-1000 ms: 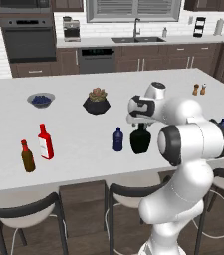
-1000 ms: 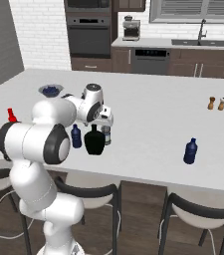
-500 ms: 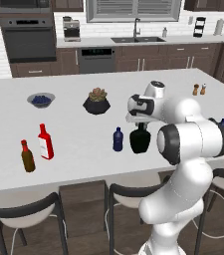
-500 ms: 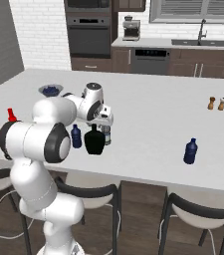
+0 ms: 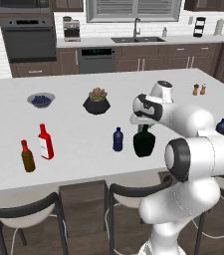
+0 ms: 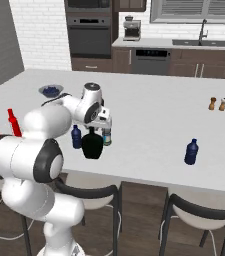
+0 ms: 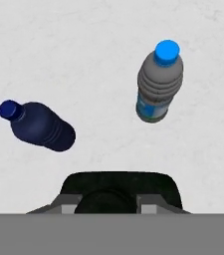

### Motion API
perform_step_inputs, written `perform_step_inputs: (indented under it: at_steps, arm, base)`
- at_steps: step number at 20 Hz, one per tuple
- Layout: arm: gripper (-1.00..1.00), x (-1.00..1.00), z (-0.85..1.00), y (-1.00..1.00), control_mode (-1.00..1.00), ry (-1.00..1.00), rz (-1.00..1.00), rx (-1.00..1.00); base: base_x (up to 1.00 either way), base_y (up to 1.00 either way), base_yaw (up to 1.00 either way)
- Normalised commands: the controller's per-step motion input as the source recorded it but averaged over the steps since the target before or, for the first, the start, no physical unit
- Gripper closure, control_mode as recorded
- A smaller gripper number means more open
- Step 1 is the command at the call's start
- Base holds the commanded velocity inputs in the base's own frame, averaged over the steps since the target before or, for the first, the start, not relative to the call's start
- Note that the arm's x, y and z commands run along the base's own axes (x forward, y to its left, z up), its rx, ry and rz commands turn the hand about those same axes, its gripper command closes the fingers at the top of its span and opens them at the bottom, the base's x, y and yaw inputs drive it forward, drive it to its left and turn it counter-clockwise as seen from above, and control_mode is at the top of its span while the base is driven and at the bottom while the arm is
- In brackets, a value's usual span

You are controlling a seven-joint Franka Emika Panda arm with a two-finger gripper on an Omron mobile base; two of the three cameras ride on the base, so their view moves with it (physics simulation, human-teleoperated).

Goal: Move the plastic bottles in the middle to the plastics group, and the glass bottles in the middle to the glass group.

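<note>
Clamping black glass bottle (image 7: 121, 191) neck, jaws directly above it; plastic bottles beyond.

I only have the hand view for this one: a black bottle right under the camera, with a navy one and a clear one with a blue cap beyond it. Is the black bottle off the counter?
Observer: Yes. From the left base view the black bottle hangs upright just above the counter, with the end effector down at its neck.
Operator: Where are the other glass bottles?
Observer: A red bottle and a brown bottle stand side by side near the counter's front edge, far to the robot's left.
Operator: Is there any other navy bottle?
Observer: Yes, a second navy bottle stands alone off to the robot's right, also near the front edge.
</note>
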Motion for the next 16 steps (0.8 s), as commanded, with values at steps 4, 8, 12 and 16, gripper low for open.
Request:
perform_step_inputs:
  at_steps: [4, 8, 12, 16]
  arm:
    - [1.0, -0.56, 0.39, -0.2, -1.0, -0.07, 0.0, -0.01]
    - [1.0, -0.65, 0.37, 0.07, -1.0, -0.01, 0.0, 0.0]
    - [1.0, -0.54, 0.03, 0.82, -1.0, -0.11, -0.06, 0.0]
    - [1.0, -0.41, 0.0, 1.0, -1.0, -0.06, -0.1, 0.0]
  base:
    - [0.0, 0.0, 0.0]
    - [0.0, 0.0, 0.0]
    - [0.0, 0.0, 0.0]
    - [0.0, 0.0, 0.0]
